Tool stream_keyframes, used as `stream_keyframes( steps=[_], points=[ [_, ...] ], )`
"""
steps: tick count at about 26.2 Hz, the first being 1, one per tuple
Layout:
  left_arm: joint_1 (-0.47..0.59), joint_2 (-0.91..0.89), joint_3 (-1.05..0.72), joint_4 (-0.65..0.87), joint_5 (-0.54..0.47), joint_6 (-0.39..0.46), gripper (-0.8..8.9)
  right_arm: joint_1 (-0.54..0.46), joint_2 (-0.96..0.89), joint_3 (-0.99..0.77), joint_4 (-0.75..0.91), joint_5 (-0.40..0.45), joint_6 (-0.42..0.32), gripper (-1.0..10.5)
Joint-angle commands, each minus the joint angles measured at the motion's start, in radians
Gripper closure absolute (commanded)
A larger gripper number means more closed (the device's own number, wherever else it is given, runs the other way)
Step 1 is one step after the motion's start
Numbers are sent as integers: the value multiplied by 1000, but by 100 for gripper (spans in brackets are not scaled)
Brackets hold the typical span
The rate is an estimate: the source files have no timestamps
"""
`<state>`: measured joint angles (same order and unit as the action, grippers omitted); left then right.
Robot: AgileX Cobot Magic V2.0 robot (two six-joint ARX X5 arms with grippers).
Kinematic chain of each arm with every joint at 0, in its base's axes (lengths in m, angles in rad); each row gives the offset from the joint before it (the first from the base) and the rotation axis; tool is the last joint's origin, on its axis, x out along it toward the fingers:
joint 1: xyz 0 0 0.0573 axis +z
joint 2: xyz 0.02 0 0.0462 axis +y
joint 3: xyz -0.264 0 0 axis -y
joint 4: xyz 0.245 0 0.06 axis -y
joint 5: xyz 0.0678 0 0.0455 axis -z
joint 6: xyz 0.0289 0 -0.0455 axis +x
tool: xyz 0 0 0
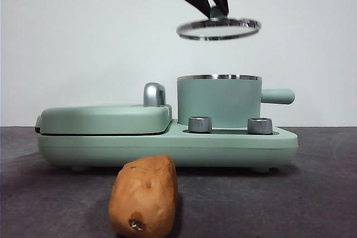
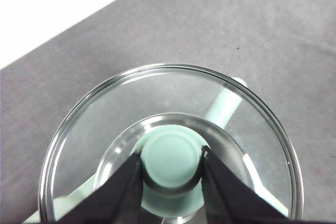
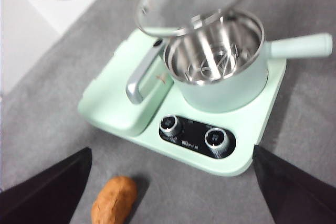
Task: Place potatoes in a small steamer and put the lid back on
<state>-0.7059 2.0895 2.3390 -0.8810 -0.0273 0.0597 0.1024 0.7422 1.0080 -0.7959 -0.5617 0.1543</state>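
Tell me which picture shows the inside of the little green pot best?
The right wrist view: it looks down into the pot, showing its shiny steel interior. The front view shows only its green side and rim, level. The left wrist view glimpses it through the lifted lid.

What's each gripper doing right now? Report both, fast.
Left gripper: shut on the lid by its knob, held in the air above the small steamer.
Right gripper: open, holding nothing, above the potato.
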Motion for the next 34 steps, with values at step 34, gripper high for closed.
stream_keyframes(
  steps=[34],
  points=[
    [261,-685,-23,-436,-3,-19,805,885,1016,270,-31,458,438,460]
  ],
)
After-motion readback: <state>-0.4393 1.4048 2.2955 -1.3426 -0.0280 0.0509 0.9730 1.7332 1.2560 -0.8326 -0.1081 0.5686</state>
